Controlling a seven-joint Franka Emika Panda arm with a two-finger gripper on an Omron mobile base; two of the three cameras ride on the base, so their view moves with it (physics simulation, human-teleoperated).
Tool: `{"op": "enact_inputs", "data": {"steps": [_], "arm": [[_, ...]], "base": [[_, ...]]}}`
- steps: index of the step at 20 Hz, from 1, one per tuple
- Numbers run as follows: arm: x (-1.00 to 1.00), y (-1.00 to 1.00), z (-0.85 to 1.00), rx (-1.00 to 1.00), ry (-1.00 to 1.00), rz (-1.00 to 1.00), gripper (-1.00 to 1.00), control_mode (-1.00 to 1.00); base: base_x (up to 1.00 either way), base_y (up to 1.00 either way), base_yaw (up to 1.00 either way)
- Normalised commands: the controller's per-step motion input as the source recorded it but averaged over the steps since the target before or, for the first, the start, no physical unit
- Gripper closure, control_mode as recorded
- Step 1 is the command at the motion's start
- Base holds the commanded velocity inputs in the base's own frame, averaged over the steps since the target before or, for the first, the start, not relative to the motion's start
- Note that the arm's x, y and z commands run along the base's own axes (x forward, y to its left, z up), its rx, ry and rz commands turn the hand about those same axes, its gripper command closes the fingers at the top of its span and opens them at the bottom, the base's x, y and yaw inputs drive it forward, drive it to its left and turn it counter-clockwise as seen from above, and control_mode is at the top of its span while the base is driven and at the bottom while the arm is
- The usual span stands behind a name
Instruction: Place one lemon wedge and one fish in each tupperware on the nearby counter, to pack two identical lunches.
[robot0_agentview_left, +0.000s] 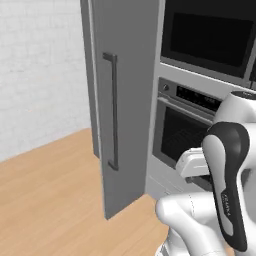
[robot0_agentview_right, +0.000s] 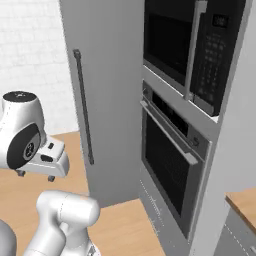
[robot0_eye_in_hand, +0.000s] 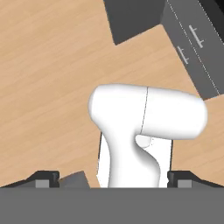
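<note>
A corner of the light-brown counter (robot0_agentview_right: 243, 201) over a pale grey cabinet front shows at the lower right of the right base view. The lemon wedge, the fish and the tupperware are out of view. My gripper (robot0_agentview_right: 35, 176) hangs at the left, pointing down over the wooden floor, well away from the counter. In the hand view its two dark fingertips (robot0_eye_in_hand: 41, 180) stand far apart at the bottom corners, so the gripper (robot0_eye_in_hand: 113, 180) is open with nothing held.
A tall grey cabinet (robot0_agentview_left: 127, 100) with a long bar handle (robot0_agentview_left: 114, 110) stands straight ahead. To its right are a built-in oven (robot0_agentview_right: 170, 170) and a microwave (robot0_agentview_right: 200, 45) above it. A white brick wall (robot0_agentview_left: 40, 65) lies to the left, over wooden floor (robot0_agentview_left: 50, 200).
</note>
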Motion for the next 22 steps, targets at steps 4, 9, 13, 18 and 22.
{"op": "enact_inputs", "data": {"steps": [4, 9, 13, 18, 22], "arm": [[0.00, 0.00, 0.00, 0.00, 0.00, 0.00, -1.00, 1.00], [0.00, 0.00, 0.00, 0.00, 0.00, 0.00, -1.00, 1.00], [0.00, 0.00, 0.00, 0.00, 0.00, 0.00, -1.00, 1.00], [0.00, 0.00, 0.00, 0.00, 0.00, 0.00, -1.00, 1.00], [0.00, 0.00, 0.00, 0.00, 0.00, 0.00, -1.00, 1.00]], "base": [[0.13, 0.87, 0.72], [0.32, 0.81, 0.64], [1.00, 0.17, 0.28], [1.00, 0.01, 0.07], [1.00, 0.11, 0.01]]}}
